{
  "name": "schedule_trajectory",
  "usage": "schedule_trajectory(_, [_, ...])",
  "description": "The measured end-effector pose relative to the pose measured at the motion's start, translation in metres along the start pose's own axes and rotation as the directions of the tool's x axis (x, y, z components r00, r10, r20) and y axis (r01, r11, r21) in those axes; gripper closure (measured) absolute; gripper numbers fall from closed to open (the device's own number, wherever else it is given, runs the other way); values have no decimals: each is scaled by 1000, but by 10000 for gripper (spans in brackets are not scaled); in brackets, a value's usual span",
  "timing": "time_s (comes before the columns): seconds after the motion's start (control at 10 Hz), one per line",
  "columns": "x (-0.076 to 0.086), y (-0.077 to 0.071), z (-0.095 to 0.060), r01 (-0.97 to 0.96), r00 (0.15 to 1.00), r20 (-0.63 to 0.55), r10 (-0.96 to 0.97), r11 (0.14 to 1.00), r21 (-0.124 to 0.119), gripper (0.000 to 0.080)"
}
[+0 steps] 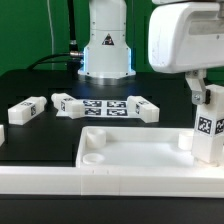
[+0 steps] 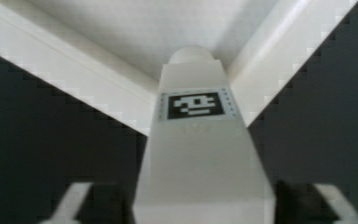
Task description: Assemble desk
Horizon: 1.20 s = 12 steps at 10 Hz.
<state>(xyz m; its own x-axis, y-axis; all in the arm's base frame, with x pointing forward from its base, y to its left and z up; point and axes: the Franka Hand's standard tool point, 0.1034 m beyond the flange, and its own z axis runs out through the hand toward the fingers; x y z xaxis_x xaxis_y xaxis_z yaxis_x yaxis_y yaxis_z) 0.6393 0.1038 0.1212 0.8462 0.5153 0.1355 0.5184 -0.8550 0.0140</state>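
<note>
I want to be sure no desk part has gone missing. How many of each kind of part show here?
Desk slab: 1
Legs: 4, with three loose and the held leg in the gripper
Total: 5 parts

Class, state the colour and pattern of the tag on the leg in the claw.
The tag: black-and-white squares on the white leg; best in wrist view.
</note>
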Motion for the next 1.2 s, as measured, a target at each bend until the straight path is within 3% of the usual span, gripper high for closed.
schedule_trajectory(0.1, [0, 0, 0, 0, 1000, 0, 0, 1000, 0, 511])
schedule_trajectory(0.4, [0, 0, 0, -44, 999, 0, 44, 999, 1, 510])
schedule_trajectory(0.8, [-1, 1, 0, -283, 959, 0, 283, 959, 2, 510])
schedule_trajectory(1.2, [-3, 5, 1, -617, 786, -30, 618, 787, 21, 509])
